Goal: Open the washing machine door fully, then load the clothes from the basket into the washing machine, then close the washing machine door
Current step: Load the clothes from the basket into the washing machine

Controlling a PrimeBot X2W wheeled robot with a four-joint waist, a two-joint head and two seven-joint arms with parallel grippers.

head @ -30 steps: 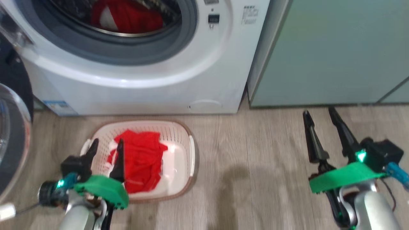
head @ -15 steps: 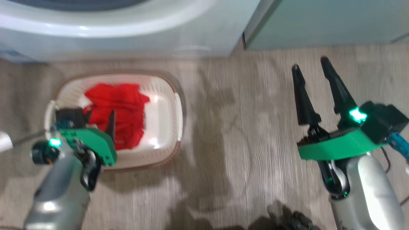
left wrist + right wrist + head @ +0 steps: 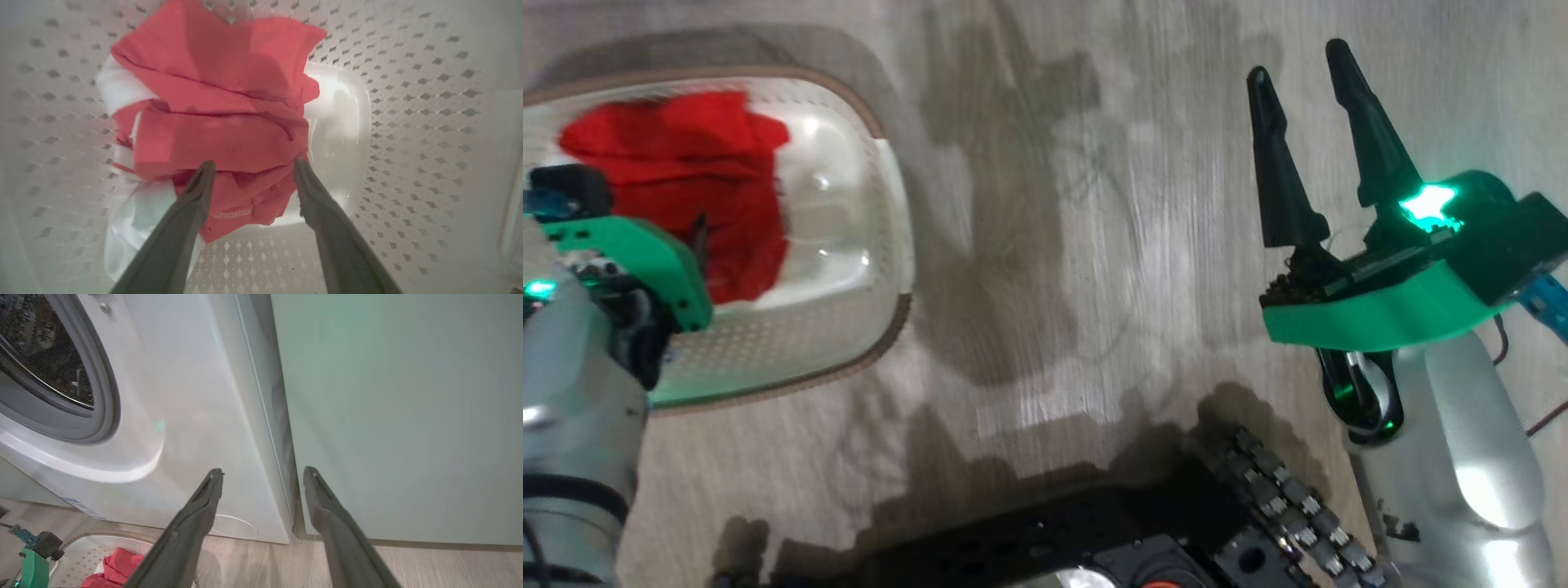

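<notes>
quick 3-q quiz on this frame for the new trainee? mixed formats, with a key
1. True or false: the left gripper is shut on the clothes in the basket.
2. The right gripper points toward: A, where the washing machine meets the pale green cabinet; B, a table top; C, a person's hand.
3. Short answer: which gripper is nearer the clothes?

Key:
1. False. Its fingers stand apart at the clothes, with nothing clamped.
2. A.
3. The left gripper.
</notes>
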